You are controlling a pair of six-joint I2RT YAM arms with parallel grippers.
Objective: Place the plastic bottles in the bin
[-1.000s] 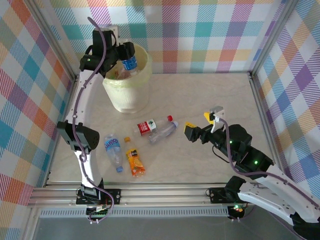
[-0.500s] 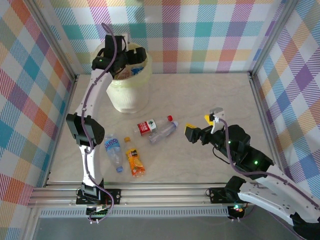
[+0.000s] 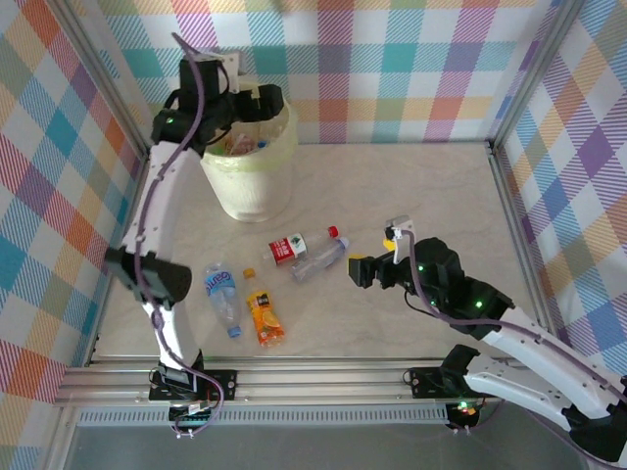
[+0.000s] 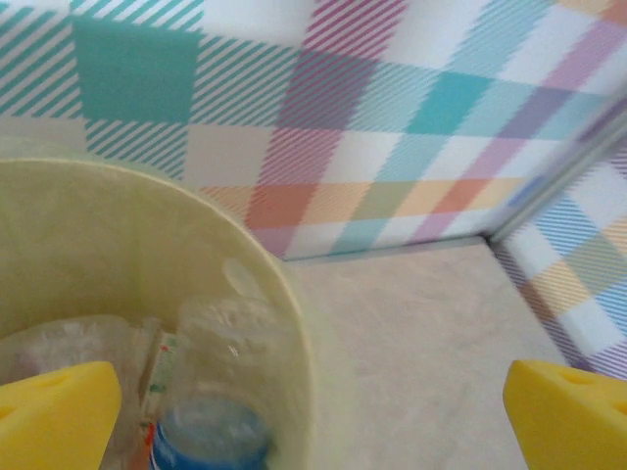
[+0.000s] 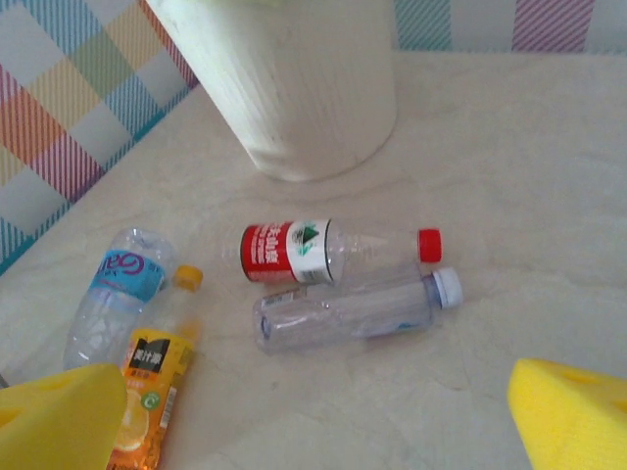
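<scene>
**A:** Where is your left gripper (image 3: 260,102)?

**B:** It hangs over the bin (image 3: 250,181), just above the rim. In your wrist view its yellow pads (image 4: 54,419) stand wide apart, with nothing between them. Right below them you look down into the bin, where a blue-capped bottle (image 4: 211,439) lies among other clear plastic ones.

**A:** And your right gripper (image 3: 378,252)?

**B:** It is well above the table (image 3: 421,186), and its jaws are spread too, gripping nothing. Straight ahead of it, framed between its pads (image 5: 573,416), two bottles lie on their sides next to each other. The red-labelled bottle (image 5: 294,251), with its red cap, is the farther one. The clear bottle (image 5: 343,313), with its white cap, is the nearer one. I cannot tell whether they touch.

**A:** Any more bottles within your reach?

**B:** Two, off toward the left pad of your right gripper. The blue-labelled bottle (image 5: 118,299) lies flat. The orange bottle (image 5: 149,392) is just beside it, and its lower end is hidden behind that pad. Both lie apart from the first pair.

**A:** Where is the bin from your right gripper?

**B:** It stands upright on the table beyond all four loose bottles, well ahead of the gripper.
</scene>
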